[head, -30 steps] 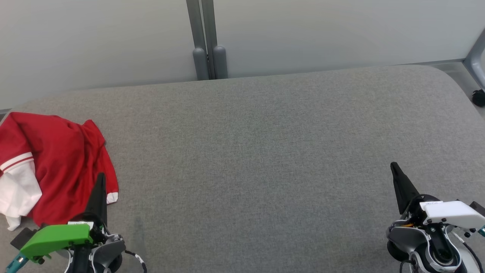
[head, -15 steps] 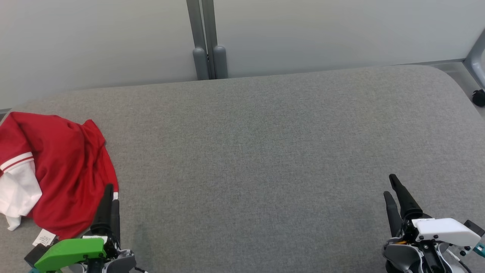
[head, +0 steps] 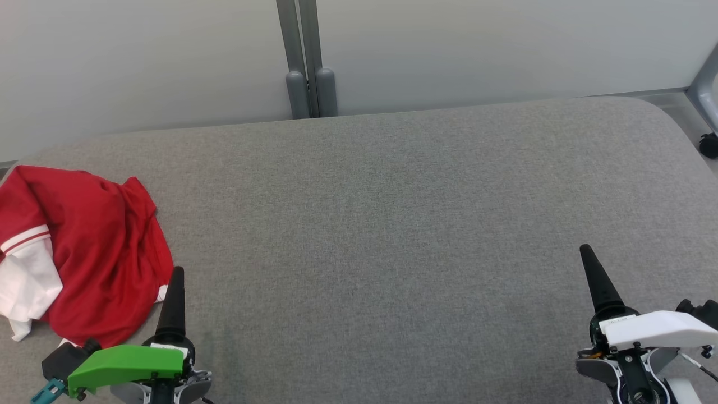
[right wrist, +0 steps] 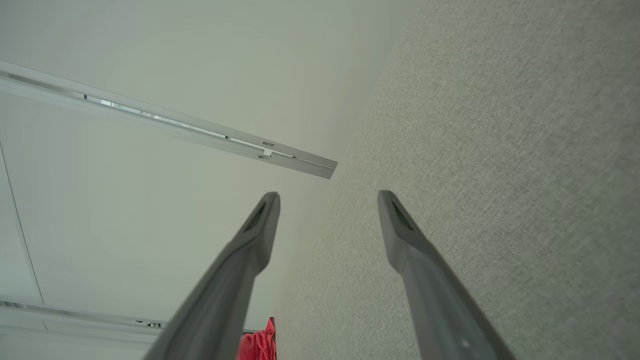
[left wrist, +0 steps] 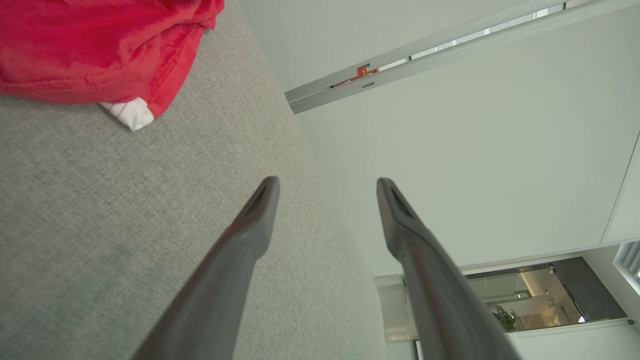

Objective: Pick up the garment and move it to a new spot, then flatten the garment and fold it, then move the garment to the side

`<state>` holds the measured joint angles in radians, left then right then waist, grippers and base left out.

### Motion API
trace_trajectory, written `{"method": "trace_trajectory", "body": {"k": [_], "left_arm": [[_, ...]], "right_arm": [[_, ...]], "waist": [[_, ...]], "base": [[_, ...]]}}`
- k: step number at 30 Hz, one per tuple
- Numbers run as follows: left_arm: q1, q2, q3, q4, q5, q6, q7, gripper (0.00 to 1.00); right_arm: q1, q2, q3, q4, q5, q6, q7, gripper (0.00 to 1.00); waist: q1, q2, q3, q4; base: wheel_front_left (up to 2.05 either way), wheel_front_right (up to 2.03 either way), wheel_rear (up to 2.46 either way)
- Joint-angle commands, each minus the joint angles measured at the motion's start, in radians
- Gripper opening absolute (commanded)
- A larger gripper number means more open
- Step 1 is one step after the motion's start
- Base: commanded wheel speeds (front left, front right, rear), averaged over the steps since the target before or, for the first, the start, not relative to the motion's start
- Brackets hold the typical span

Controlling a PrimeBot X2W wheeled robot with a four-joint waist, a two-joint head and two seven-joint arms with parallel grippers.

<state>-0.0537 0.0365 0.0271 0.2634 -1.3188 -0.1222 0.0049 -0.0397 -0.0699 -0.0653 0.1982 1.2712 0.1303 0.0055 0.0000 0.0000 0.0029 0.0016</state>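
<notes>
The garment [head: 95,247] is red with white sleeve parts and lies crumpled at the left end of the grey fabric table [head: 392,224]. My left gripper [head: 175,280], with a green housing, stands just right of the garment's hem and does not touch it. In the left wrist view the left gripper [left wrist: 327,182] is open with nothing between its fingers, and the garment [left wrist: 100,45] lies at the upper left. My right gripper [head: 588,255] stands far right over bare table. The right wrist view shows the right gripper [right wrist: 327,195] open and empty, with a red scrap of garment [right wrist: 257,345] far off.
A pale wall with a grey double post [head: 305,62] runs behind the table. The table's far right corner is rounded, and a small dark object [head: 709,145] lies on the floor beyond it. Wide bare grey surface stretches between the two grippers.
My left gripper has moved right, from over the garment's lower edge to beside it. The right gripper dipped toward the near edge and came back to about where it was.
</notes>
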Motion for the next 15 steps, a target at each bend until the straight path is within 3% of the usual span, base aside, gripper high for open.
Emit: {"method": "trace_trajectory", "body": {"k": [1,15], "left_arm": [[-0.013,0.006,-0.007,-0.018,0.056,0.003,-0.012,1.0],[-0.006,0.011,-0.042,-0.006,0.423,0.056,-0.064,1.0]], "right_arm": [[-0.005,-0.014,0.008,-0.028,-0.055,0.0,-0.011,1.0],[-0.001,-0.045,0.035,-0.052,-0.428,0.0,-0.065,1.0]], "waist": [[0.0,0.0,0.0,0.0],[0.0,0.0,-0.001,-0.004]], "base": [[0.0,0.0,0.0],[0.0,0.0,0.0]]}}
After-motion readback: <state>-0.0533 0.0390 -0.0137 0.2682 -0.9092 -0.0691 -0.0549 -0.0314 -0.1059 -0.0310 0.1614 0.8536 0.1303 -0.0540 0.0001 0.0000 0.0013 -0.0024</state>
